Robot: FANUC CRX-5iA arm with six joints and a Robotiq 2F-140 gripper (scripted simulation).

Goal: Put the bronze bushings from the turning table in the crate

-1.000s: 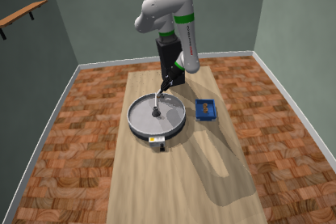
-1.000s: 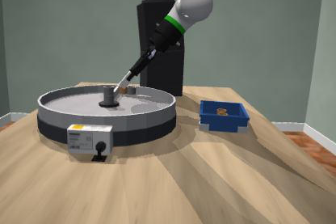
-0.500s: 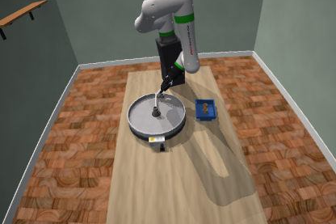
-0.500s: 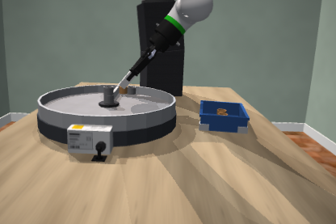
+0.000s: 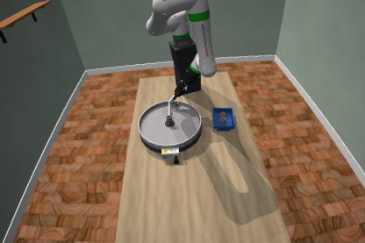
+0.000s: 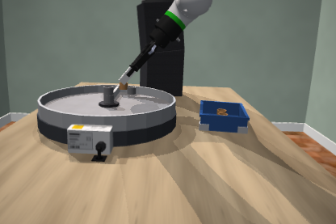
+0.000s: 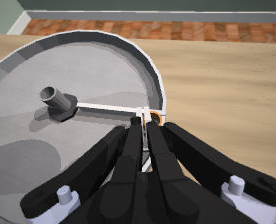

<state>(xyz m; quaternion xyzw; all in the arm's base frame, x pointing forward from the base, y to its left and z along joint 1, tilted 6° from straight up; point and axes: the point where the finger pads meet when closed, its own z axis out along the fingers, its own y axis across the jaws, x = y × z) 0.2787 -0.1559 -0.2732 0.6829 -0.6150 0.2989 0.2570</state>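
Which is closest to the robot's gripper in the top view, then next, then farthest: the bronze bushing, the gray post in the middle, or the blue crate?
1. Bronze bushing, pinched in the gripper, by the turning table's back rim.
2. Gray post, table centre.
3. Blue crate, off to the side.
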